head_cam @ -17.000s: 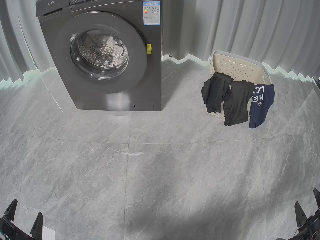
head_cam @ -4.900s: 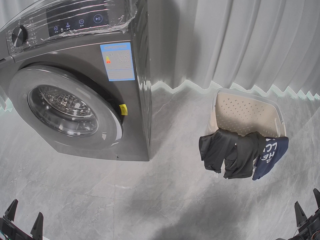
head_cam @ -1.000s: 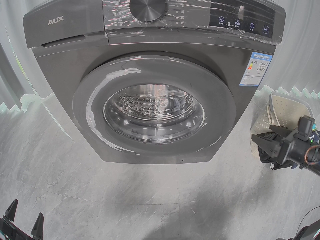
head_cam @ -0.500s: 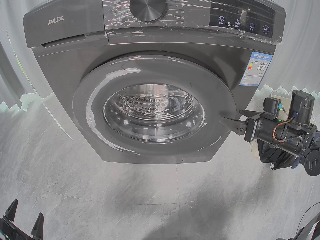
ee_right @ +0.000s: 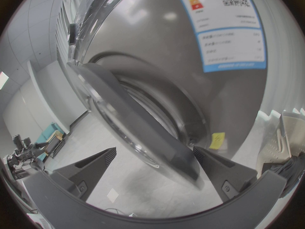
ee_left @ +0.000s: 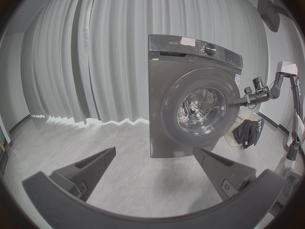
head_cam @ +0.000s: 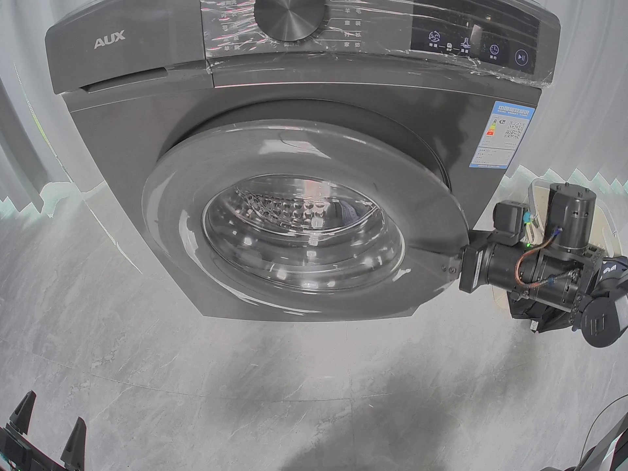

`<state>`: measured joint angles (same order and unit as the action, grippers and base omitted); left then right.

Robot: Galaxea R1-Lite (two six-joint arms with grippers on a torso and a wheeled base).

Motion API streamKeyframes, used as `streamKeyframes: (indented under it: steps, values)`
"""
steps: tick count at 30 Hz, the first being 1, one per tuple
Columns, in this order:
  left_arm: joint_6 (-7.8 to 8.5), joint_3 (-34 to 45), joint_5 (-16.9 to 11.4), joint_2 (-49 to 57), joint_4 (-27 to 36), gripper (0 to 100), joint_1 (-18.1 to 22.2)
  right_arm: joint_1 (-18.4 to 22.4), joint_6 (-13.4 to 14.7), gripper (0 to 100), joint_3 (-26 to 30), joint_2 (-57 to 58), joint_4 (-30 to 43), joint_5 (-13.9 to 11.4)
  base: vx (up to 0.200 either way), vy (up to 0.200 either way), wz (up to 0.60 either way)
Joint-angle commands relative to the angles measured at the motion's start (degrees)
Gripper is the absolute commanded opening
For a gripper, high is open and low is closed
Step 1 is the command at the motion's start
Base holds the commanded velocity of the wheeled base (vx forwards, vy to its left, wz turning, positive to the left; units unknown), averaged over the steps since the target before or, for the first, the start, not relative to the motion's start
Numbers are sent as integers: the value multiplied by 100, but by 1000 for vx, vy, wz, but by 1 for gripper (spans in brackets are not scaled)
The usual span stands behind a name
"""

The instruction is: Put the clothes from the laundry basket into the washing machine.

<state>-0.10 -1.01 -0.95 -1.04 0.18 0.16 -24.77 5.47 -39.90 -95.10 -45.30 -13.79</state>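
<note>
Head view: the washer [head_cam: 131, 132] occupies the centre and upper frame. Its door [head_cam: 418, 197] stands ajar, with the right edge lifted off the front panel; half a second earlier it lay flush and shut. The right gripper [head_cam: 453, 268] sits at that edge, centre right, fingers spread. At the right edge of the frame, behind the arm, the basket [head_cam: 538, 194] holds the clothes [head_cam: 523, 309], seen as dark cloth. None shows in the drum [head_cam: 301, 224]. The left gripper [head_cam: 52, 410] rests in the lower left corner, fingers apart, holding nothing. Left wrist view: the left gripper [ee_left: 154, 149] is spread above the floor [ee_left: 95, 134], well apart from the washer [ee_left: 159, 96]. The right gripper [ee_left: 236, 103] meets the door's free edge. The clothes [ee_left: 246, 132] hang over the rim of the basket [ee_left: 230, 139], near the washer. Right wrist view: the door [ee_right: 133, 124] rim passes between the spread fingers of the right gripper [ee_right: 154, 149], not pinched. Judgement: the latch has released, so opening is under way. The door must swing wide before any garment can be loaded.
</note>
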Motion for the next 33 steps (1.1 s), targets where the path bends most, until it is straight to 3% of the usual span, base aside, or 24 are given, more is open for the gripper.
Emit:
streamKeyframes:
  steps: [1,10,15,22,33]
  values:
    - [1,92,7,77,-1,100,2,-124,-20,100,360,150,-40,-36,0,0,0]
    - [10,92,7,77,-1,100,2,-344,-152,100,1309,809,-67,16,0,0,0]
    - [10,92,-2,77,-1,100,2,-283,-152,100,1081,774,-84,175,0,0,0]
    - [10,92,7,77,-1,100,2,-283,-125,100,685,466,-84,245,-171,0,0]
    - [10,92,7,77,-1,100,2,-775,-108,100,1292,817,-67,236,0,0,0]
